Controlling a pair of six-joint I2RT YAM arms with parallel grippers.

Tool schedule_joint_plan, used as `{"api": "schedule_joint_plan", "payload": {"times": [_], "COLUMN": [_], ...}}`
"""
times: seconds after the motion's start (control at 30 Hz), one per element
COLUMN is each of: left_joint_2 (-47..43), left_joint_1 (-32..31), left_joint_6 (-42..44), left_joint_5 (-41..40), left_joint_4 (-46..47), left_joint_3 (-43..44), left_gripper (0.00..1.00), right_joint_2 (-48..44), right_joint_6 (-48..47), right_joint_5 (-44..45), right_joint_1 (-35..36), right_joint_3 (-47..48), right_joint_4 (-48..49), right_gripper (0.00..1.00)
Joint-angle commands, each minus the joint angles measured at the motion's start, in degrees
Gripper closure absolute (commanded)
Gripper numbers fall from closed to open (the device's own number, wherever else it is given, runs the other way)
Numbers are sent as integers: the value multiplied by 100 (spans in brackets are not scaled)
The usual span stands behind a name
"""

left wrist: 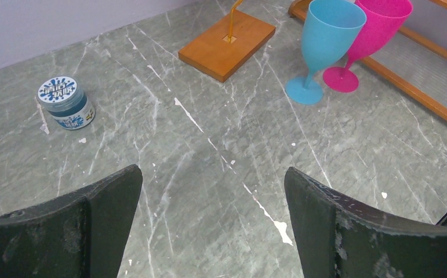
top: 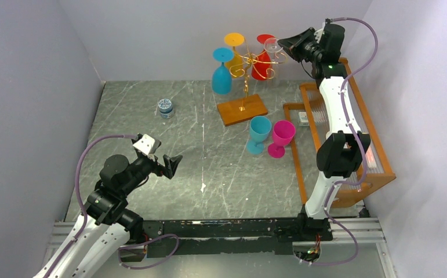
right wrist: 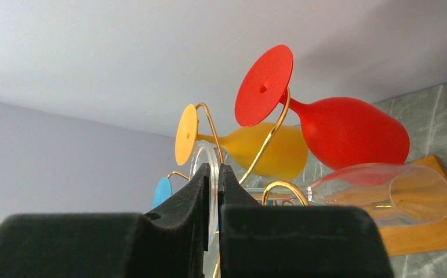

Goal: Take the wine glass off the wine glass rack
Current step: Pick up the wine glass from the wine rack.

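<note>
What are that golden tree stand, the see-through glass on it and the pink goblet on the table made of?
The wine glass rack looks like thin, shiny gold-coloured metal wire, bent into curls, on a smooth orange-brown wooden base. The clear wine glass is fully transparent: glass or clear plastic, the look leaves it open. The pink goblet is probably plastic: opaque, matte, finely speckled.

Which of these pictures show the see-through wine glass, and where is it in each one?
Top external: clear wine glass at upper right, on the gold rack, its foot in the right claw.
Left wrist: not in it.
Right wrist: bowl at lower right, foot pinched in the claw at lower centre.
Shared landmark: the rack's wooden base, in all three.
</note>
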Motion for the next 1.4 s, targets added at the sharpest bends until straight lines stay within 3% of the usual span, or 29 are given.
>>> {"api": "schedule_joint_plan", "payload": {"times": [0.0, 0.47, 0.63, 0.87, 1.37], "left_joint_2": [-39, -183, -299, -401, 69], "left_joint_1": [16, 12, 10, 13, 14], "left_joint_6": [89, 55, -217, -287, -466], "left_joint_5": [90, -126, -724, -662, -1003], "left_joint_4": [55, 66, -48, 33, -450], "left_joint_3": [98, 91, 199, 127, 480], "left_gripper": [4, 3, 3, 3, 3], "right_joint_2": [156, 82, -35, -374, -1771], "right_joint_6": [32, -73, -477, -969, -1349], "right_joint_5": [369, 866, 1045, 1504, 1461], "right_joint_1": [-6, -15, -23, -54, -85], "right_joint_3": [431, 418, 469, 348, -1103], "right_joint_4": [145, 79, -86, -320, 75], "right_gripper": [100, 100, 100, 100, 100]}}
